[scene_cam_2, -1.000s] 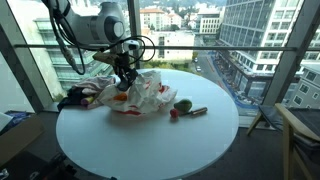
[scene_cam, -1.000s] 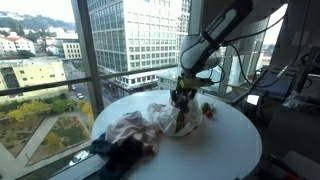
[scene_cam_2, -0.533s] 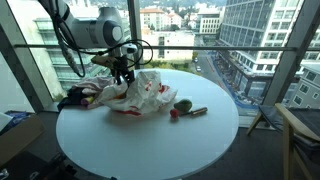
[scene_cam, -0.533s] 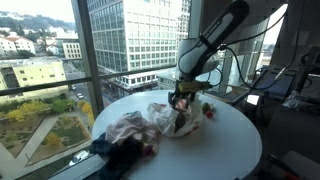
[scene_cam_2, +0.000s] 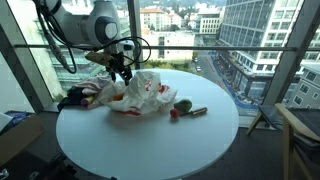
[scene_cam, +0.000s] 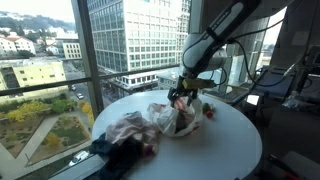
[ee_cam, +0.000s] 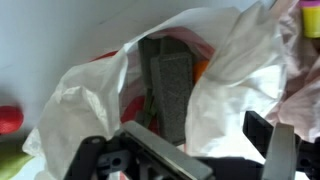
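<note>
A crumpled white plastic bag with red print lies on the round white table. In the wrist view the bag gapes open, with a dark grey flat object inside it. My gripper hangs just above the bag's opening. Its two fingers are spread apart with nothing between them. It touches nothing that I can see.
A pile of clothes lies at the table edge beside the bag. A green fruit-like object, a small red item and a dark stick lie on the bag's other side. Floor-to-ceiling windows surround the table.
My gripper has risen a little, out of the bag's opening. The bag and the other things have stayed in place.
</note>
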Controlling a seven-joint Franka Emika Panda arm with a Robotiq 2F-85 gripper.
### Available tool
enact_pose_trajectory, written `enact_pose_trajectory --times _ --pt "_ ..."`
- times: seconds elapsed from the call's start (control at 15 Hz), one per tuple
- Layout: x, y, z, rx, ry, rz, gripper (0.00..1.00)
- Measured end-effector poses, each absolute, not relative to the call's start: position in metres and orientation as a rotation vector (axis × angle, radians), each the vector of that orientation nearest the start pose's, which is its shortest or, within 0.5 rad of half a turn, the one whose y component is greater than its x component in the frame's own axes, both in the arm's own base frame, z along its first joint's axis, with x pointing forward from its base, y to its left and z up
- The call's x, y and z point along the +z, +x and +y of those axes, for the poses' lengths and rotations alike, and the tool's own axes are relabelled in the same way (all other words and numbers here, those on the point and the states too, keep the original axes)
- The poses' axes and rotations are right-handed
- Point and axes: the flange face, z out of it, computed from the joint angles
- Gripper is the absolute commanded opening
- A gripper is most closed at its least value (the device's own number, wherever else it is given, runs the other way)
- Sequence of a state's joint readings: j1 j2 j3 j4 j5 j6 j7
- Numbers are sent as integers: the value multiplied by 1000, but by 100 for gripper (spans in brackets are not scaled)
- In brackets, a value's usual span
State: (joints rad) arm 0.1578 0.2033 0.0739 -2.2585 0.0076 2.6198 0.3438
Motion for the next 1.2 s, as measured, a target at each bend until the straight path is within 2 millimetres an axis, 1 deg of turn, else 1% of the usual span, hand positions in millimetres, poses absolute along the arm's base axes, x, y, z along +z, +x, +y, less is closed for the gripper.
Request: enact_pose_trajectory --times 0.13,0.27,0.4,0.47,0.6,0.8,0.93,1.07,1.2 --pt "305 516 133 -273 -3014 146 100" --pt "325 494 131 -347 -2986 169 100" --pt "343 475 118 -436 -2960 242 100" --pt "351 469 108 -478 -2945 299 100" --pt "362 460 83 -544 -2910 435 100" --pt "368 465 34 -618 -2861 659 100" --pt "362 470 -3 -635 -2854 805 100" --pt "352 476 -36 -617 -2846 927 100" --pt "339 486 -62 -586 -2837 1007 100"
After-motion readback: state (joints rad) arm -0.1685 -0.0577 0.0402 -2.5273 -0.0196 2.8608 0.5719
